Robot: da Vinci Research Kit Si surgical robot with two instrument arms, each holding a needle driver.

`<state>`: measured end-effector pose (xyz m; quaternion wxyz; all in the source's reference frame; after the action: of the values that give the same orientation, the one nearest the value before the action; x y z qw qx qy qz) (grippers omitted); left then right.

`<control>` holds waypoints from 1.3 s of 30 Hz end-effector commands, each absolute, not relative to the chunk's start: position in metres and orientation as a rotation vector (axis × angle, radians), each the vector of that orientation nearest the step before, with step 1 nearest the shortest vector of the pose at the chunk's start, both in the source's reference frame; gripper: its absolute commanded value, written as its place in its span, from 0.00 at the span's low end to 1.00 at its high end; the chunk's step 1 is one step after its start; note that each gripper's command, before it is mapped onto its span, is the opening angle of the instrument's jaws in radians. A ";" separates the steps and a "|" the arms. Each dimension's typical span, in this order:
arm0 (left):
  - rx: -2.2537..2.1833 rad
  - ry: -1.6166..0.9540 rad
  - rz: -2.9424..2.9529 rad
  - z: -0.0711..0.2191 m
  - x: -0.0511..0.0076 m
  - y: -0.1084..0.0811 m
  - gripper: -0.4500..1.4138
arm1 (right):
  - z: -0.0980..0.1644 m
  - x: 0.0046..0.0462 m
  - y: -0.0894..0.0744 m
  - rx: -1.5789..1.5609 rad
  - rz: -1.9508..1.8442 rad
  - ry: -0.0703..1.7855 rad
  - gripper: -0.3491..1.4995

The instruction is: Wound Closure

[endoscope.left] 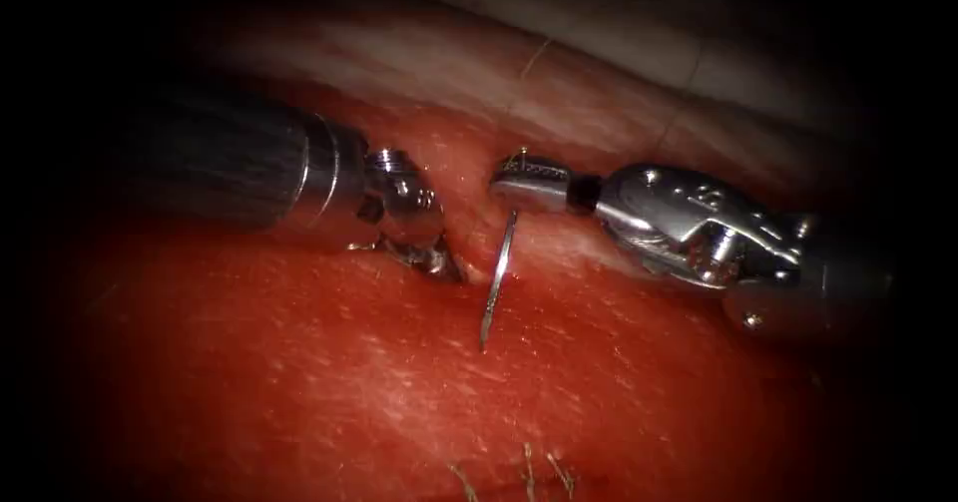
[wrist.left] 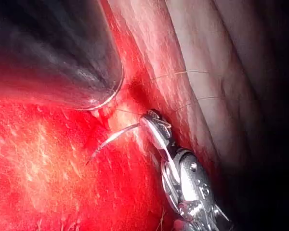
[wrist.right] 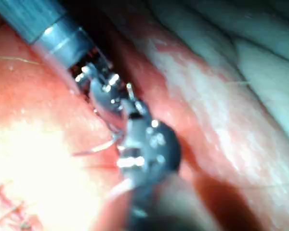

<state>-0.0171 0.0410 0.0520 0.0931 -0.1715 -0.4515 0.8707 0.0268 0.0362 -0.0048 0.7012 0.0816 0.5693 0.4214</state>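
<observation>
At the cut: tissue [endoscope.left: 299,382] parted along a narrow slit between the two tools, needle [endoscope.left: 498,277] just right of it.
Right tool [endoscope.left: 529,178]: jaws clamped on the needle near its blunt end; held high, probably to leave the point free and aimed down.
Needle: hanging from the jaws in a shallow curve, point low over the red surface, not in the tissue as far as can be told.
Left tool [endoscope.left: 434,257]: tip pressed down at the left lip of the cut, perhaps to steady or open that edge; jaws buried against the flesh, open or closed impossible to tell; nothing plainly held.
Thread [wrist.left: 192,73]: fine strands lying across the pale band beyond the cut, slack.
Surface: wet, red, glistening near the cut; paler and fatty farther back; short thread ends [endoscope.left: 529,467] at the near edge.
Room: tight, tips close across the slit without touching.
</observation>
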 end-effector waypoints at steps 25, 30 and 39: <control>-0.595 -1.593 2.516 0.050 -0.0169 0.038 0.38 | 0.001 0.0311 0.036 -0.143 0.725 1.159 0.00; -0.618 -1.574 2.520 0.049 -0.0163 0.039 0.38 | 0.001 0.0312 0.035 -0.153 0.660 1.140 0.00; -0.637 -1.562 2.533 0.047 -0.0156 0.038 0.38 | 0.002 0.0313 0.035 -0.202 0.562 1.102 0.00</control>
<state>-0.0151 0.0380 0.0461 0.0492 -0.2104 -0.5107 0.8322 0.0303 0.0341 0.0016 0.8139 -0.0961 0.5115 0.2584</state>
